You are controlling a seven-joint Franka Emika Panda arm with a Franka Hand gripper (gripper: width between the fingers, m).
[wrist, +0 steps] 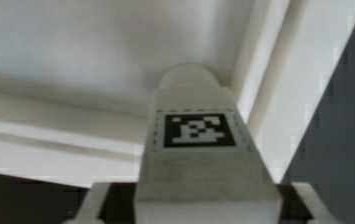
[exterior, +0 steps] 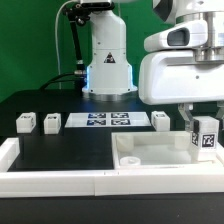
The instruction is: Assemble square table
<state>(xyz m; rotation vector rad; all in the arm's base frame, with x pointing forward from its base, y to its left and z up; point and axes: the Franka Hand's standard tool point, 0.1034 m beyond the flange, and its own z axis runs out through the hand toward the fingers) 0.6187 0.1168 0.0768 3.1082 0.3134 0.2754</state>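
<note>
We see a black table (exterior: 70, 150) filling most of the exterior view. A low white wall (exterior: 50, 182) edges it at six and nine o'clock. Behind it, at twelve o'clock, stands the white robot base (exterior: 107, 65) with a blue glow low on it, dark cables beside it, and a pale green backdrop (exterior: 30, 40) closing off the room.

The square table panel (exterior: 160, 152) lies flat between four and five o'clock on the surface, just behind the front wall. Its raised rim is up and its near edge runs parallel to that wall. In the wrist view the panel (wrist: 67, 90) is the pale ground behind everything else.

The marker board (exterior: 108, 120) lies flat at the surface's centre, toward twelve o'clock. Two loose legs (exterior: 25, 123) (exterior: 50, 122) sit side by side at nine o'clock. A third leg (exterior: 160, 120) sits just past the board's three o'clock end.

The fourth leg (exterior: 206, 138) stands at three o'clock, at the panel's near right corner. It is upright with its long axis vertical, and its tag faces six o'clock, toward the camera. In the wrist view this leg (wrist: 195, 150) runs lengthwise away from the camera, its rounded end farthest and its tag face showing.

The gripper (exterior: 203, 128) (wrist: 200, 205) is drawn narrow around it, and the fingers (wrist: 112, 205) lie against the leg's two flanks.
</note>
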